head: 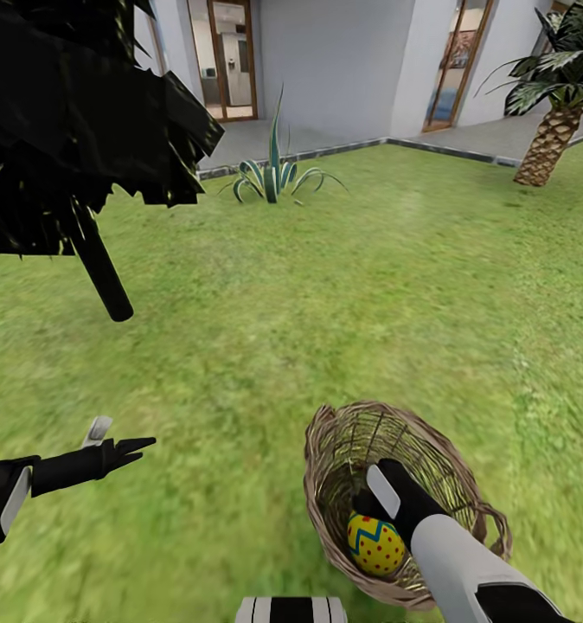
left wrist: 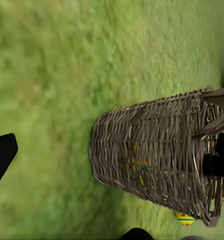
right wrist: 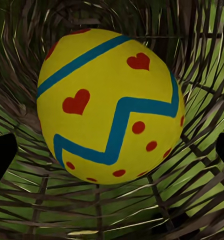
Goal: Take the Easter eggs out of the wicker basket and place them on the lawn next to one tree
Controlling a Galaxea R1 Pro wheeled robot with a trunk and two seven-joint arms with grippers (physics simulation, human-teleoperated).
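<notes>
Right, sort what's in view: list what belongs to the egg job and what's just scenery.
Job:
egg, in the basket
basket, on the lawn
lawn
right gripper, reaching into the basket beside the egg
left gripper, over grass

Scenery:
black tree
palm
spiky plant
house

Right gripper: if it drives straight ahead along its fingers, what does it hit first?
Most likely the yellow Easter egg with blue zigzag and red hearts, dead centre ahead, inside the woven wicker basket. The right gripper looks open; the remaining gap is unclear.
</notes>
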